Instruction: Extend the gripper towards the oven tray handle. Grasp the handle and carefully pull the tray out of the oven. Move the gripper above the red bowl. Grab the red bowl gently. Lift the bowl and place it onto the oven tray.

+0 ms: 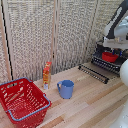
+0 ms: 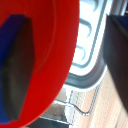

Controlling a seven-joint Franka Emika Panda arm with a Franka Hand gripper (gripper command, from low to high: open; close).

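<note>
At the exterior view's right, the gripper [image 1: 112, 48] is letting go of the red bowl [image 1: 110, 56] at the tray [image 1: 106, 64].

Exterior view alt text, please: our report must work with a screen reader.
A white robot arm reaches over a red bowl at a dark oven, whose tray lies pulled out. On the wooden table stand a blue mug, an orange bottle and a red basket.
</note>
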